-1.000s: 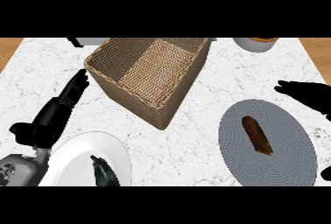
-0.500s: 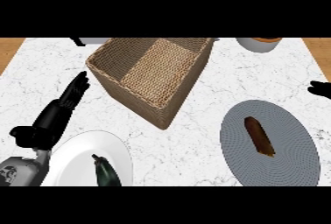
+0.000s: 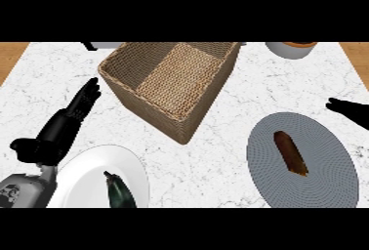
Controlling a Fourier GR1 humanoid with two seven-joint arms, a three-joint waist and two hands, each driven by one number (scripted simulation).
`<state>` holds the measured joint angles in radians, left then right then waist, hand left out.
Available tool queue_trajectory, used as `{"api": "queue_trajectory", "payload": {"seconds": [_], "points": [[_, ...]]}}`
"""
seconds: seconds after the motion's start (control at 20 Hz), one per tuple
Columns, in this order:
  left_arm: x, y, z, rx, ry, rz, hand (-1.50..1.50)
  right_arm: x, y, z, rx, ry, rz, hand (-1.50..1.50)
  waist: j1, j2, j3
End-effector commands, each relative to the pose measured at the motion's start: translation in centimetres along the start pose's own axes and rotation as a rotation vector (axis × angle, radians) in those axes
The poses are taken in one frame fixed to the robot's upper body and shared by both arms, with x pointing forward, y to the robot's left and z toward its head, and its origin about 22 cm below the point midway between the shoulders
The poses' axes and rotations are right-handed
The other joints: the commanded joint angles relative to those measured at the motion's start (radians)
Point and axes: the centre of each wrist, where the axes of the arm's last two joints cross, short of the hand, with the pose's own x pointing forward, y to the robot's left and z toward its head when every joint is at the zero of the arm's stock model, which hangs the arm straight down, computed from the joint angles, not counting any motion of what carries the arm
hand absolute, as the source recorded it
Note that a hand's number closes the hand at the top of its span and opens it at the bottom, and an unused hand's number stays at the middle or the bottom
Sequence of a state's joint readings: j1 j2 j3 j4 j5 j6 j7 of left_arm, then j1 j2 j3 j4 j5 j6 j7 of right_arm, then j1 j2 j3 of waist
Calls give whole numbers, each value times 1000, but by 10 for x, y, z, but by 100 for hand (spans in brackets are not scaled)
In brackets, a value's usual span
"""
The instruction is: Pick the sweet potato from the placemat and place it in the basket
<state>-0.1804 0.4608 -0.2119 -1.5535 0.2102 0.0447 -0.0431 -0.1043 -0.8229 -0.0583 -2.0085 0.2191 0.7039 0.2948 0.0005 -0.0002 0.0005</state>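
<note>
A brown sweet potato lies on the round grey placemat at the right. The woven basket stands at the top centre and holds nothing that I can see. My right hand shows only at the right edge, just above the placemat and apart from the sweet potato, with fingers pointing left. My left hand rests open at the left with straight fingers pointing up toward the basket's left corner, not touching it.
A white plate with a dark green vegetable sits at the lower left beside my left forearm. A grey bowl stands at the top right. The marble counter ends in wood at both upper corners.
My right hand drew back toward the right edge and has now come slightly back in above the placemat. The left hand, sweet potato and basket have kept their places.
</note>
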Motion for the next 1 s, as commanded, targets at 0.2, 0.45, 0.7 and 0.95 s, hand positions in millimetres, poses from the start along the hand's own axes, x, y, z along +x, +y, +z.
{"api": "queue_trajectory", "payload": {"seconds": [0.2, 0.45, 0.7, 0.95], "points": [[-8, 1, 3, 18, -7, 6, 0, -29, 55, -13, -37, -30, -26, -150, -4, 0, 0], [-5, -34, -14, 0, -12, 3, 0, -31, 81, -50, -64, -27, 11, -150, 0, 2, 0], [-1, -1, -5, 1, 7, 20, 0, -51, 75, -63, -76, -51, -5, -150, 2, 0, 0], [4, 3, 1, 2, 6, 5, 0, -43, 76, -65, -72, -79, -28, -150, 2, 0, 0]]}}
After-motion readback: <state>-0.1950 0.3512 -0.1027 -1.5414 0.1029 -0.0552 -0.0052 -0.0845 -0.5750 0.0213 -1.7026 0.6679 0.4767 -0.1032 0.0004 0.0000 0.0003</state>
